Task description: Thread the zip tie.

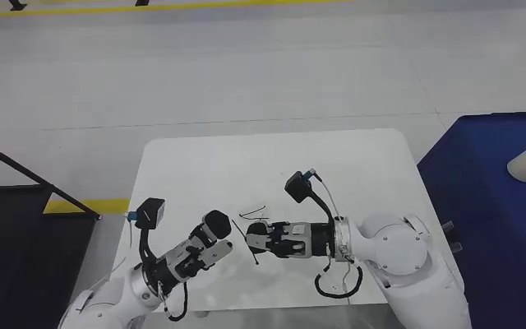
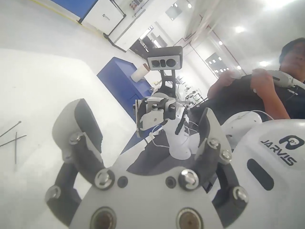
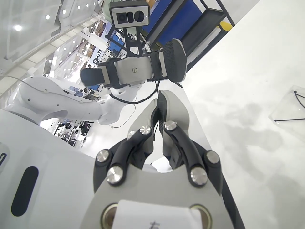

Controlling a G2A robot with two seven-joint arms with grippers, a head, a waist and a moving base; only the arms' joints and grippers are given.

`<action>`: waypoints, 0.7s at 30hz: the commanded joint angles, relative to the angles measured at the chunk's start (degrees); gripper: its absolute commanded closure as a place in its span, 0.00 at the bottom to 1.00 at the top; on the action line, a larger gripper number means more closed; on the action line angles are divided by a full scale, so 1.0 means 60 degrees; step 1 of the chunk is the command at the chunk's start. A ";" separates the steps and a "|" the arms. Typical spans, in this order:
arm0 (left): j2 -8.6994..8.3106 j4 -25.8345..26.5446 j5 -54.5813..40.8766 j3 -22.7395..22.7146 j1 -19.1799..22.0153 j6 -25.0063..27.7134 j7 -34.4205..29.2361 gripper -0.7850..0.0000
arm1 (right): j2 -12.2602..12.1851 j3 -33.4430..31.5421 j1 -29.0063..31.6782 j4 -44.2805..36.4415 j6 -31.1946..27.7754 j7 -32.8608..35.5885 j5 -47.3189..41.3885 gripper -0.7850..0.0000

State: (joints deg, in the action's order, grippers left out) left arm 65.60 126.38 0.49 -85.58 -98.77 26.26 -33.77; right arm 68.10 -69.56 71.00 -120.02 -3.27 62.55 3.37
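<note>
The left arm is being held bent, with its forearm angled inward and forward. The left gripper (image 1: 215,229) is being held wide open, with its two padded fingers (image 2: 83,120) spread well apart. The right arm is being held folded in from the opposite side. Its wrist is being turned so that the right gripper (image 1: 255,237) is being pointed straight at the left one, with the tips near each other but not touching. Its fingers (image 3: 171,106) are being pressed together on a thin black zip tie (image 1: 238,231), which is being gripped crosswise.
</note>
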 commanded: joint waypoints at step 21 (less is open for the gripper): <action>0.0029 -0.0157 0.1604 0.0337 -0.0182 0.0887 0.1627 0.59 | -0.0183 0.0111 0.0069 -0.0151 0.0121 -0.0329 -0.0263 1.00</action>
State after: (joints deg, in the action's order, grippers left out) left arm 65.81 125.34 10.01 -83.41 -99.58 31.33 -24.15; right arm 67.05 -68.87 71.45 -120.93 -2.62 60.59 1.99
